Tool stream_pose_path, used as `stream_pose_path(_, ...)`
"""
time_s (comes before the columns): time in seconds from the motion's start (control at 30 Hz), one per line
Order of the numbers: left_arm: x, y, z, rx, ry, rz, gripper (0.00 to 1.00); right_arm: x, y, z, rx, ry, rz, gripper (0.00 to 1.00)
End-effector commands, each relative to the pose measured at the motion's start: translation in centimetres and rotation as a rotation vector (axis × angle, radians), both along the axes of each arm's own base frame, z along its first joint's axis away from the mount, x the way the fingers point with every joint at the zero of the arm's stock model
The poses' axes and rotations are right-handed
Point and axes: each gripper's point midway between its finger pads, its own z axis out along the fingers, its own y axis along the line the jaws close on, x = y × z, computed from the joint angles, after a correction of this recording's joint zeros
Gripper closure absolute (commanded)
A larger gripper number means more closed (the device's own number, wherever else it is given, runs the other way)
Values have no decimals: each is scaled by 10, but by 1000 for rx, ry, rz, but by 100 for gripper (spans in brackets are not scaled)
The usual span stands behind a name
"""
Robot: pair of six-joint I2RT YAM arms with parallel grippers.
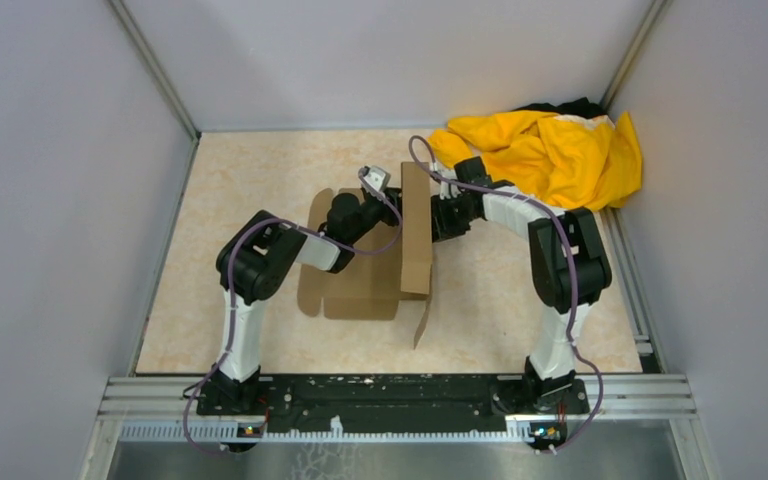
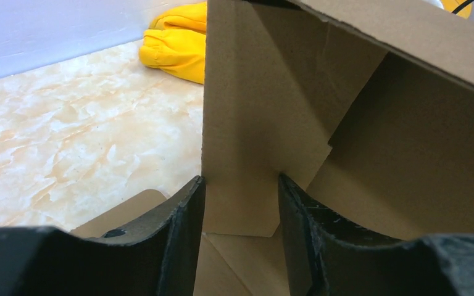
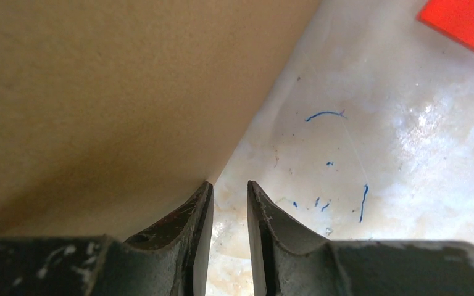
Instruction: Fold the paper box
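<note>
Black fingers point(image 2: 182, 222) of the left gripper point(image 2: 241, 182) fill the bottom of its wrist view. They stand moderately wide, and a short flap point(image 2: 241, 123) of the plain brown corrugated cardboard paper box point(image 1: 360, 290) shows face-on in the gap. Nothing is pinched between them, so that hand looks empty. The right gripper point(image 3: 228, 184) is narrow and also holds nothing. Bare marbled beige table point(image 1: 260, 170) shows through its slit, and one fingertip sits right at the foot of a cardboard wall.

From above, the paper box lies near the middle of the table. Its base sheet is flat and one long side panel point(image 1: 417, 230) is raised upright. The left gripper is on that panel's inner side and the right gripper on its outer side. The crumpled yellow cloth garment point(image 1: 550, 150) is heaped in the far right corner, its near edge close to the box. A bright red block point(image 3: 469, 21) shows on the table at the corner of the right wrist view.

The step in hand appears to be erecting this long wall and turning in its end flap. The other sides are still flat, so the fold seems early. Next, I judge the right gripper must brace the wall from outside. The left gripper can then press the flap inward along its crease without tipping the panel back down.
</note>
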Motion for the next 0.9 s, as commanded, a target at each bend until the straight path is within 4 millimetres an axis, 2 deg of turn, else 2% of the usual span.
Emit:
stream_pose_path(0.0,0,-10,0,-11,6,-47,49,11,23,16,46,-67,94,74)
stream_pose_path(0.13,-1,-8,-1,-5,11,-43,64,16,17,16,12,-79,58,73)
stream_pose_path(0.37,4,-3,-5,3,32,-4,76,32,6,20,-20,-101,-29,72)
stream_pose_path(0.6,5,-2,-4,1,32,3,80,61,-10,37,-51,-138,-100,70)
stream_pose_path(0.87,6,-2,-5,0,39,6,78,92,-24,61,-35,-196,-200,67)
